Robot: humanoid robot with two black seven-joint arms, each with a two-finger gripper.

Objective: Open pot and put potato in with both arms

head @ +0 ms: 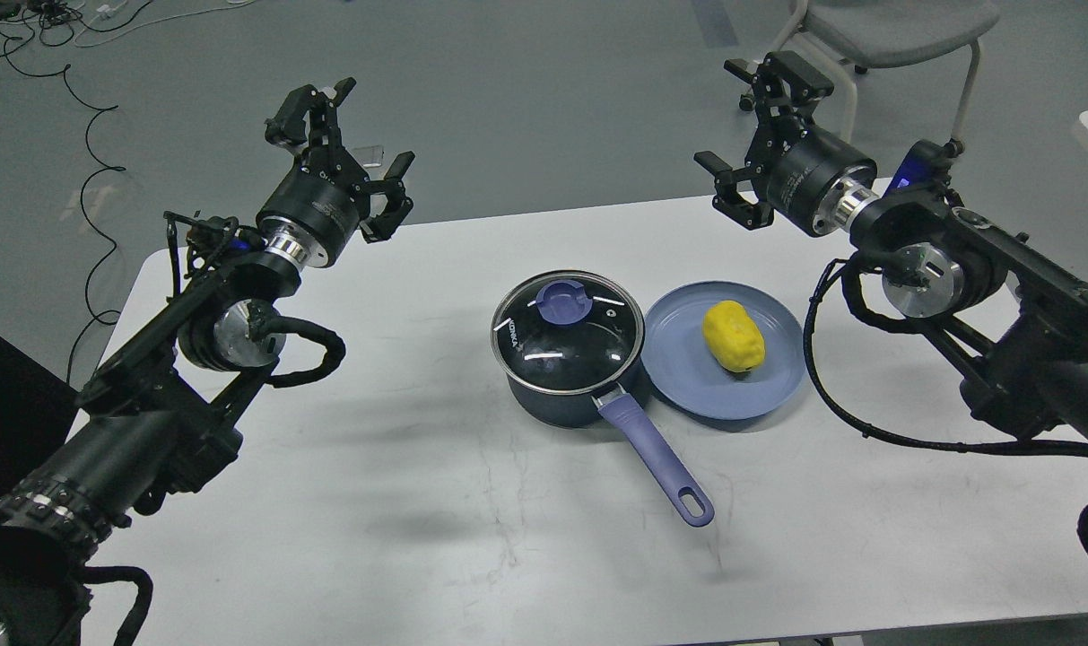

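White table [418,502], its near corners cut off, bearing the lidded pot [569,345] touching a blue plate [687,377] that holds the potato [733,336]; left gripper [351,152] and right gripper [759,144] raised, spread, empty; lid lettering too small to read.

A single head view looks forward and down from above the near edge of the table [418,538], close enough that the tabletop fills most of the frame. The pot [569,345] sits near centre; beyond the table's far edge, grey floor [526,108] shows.
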